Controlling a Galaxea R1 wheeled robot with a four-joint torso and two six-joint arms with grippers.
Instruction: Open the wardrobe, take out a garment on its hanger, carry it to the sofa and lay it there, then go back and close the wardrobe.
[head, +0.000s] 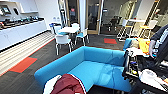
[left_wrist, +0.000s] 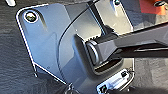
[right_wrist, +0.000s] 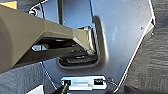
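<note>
Carrying step done: the jacket (head: 67, 86) lies on the sofa (head: 100, 71). Next, I judge, go back and close the wardrobe. Claw states: cannot tell.

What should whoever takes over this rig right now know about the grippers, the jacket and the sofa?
Grippers: their state cannot be judged from these views.
Garment: maroon jacket with white sleeves, at the bottom edge of the head view, on the sofa.
Done: garment is out of the wardrobe and laid on the sofa.
Left: go back, close the wardrobe.
A person stands at right.
</note>
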